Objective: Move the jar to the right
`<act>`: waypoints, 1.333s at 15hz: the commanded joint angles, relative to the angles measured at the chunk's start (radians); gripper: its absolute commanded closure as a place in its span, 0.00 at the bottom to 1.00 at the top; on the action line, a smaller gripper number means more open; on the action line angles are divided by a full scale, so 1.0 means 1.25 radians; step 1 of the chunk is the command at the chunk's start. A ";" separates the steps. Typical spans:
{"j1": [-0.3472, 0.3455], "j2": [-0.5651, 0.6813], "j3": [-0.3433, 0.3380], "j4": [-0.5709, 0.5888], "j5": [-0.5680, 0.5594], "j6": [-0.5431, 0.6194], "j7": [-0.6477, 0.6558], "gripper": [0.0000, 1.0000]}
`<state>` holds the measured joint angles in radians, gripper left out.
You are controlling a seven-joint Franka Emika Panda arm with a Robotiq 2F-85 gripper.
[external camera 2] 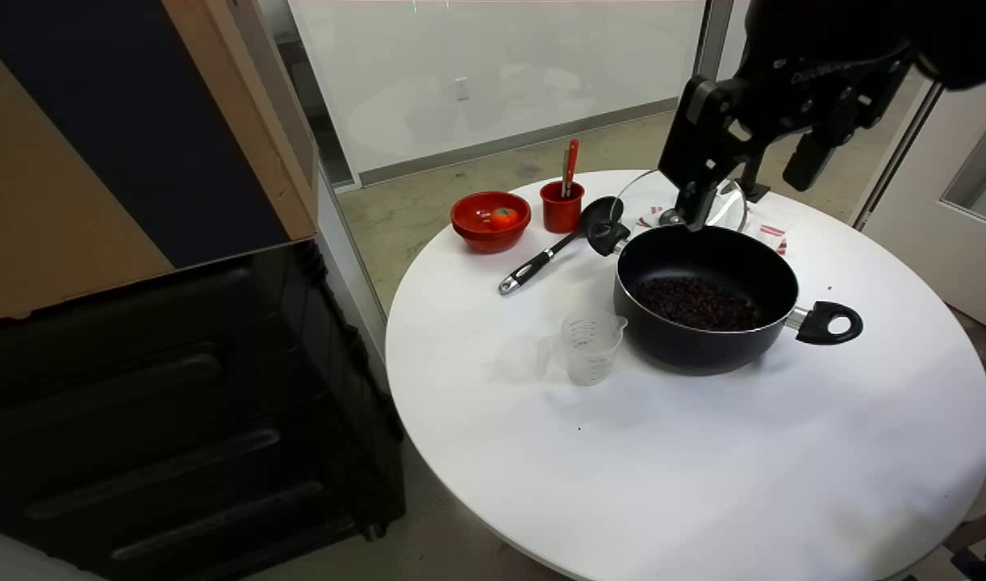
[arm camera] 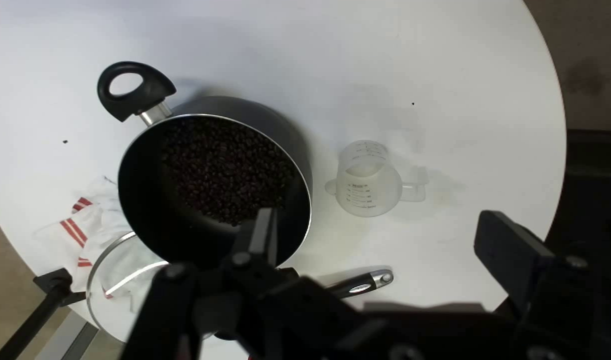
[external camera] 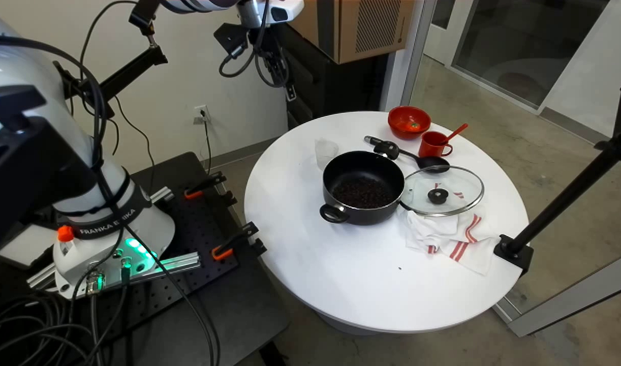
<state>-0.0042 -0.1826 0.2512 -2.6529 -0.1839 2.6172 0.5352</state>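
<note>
- Jar stands ungrasped beside the pot; I judge this the approach.
- My claw gapes wide, holding nothing.
- Next I should align over it, descend, close.

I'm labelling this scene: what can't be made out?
Jar: printed figures too small to read, wrist view.
Glass lid: partly hidden by the gripper, wrist view.
Red utensil: lower end hidden inside the red mug, both exterior views.
Arm: cut by the top edge in an exterior view.
</note>
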 commanded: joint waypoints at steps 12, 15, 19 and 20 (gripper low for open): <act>0.012 0.000 -0.013 0.000 -0.003 -0.002 0.001 0.00; 0.035 0.004 -0.031 0.001 0.054 -0.002 -0.075 0.00; 0.158 0.000 -0.105 -0.012 0.264 -0.010 -0.353 0.00; 0.184 -0.007 -0.124 -0.016 0.298 -0.021 -0.412 0.00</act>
<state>0.1275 -0.1732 0.1713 -2.6626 0.0661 2.6145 0.2158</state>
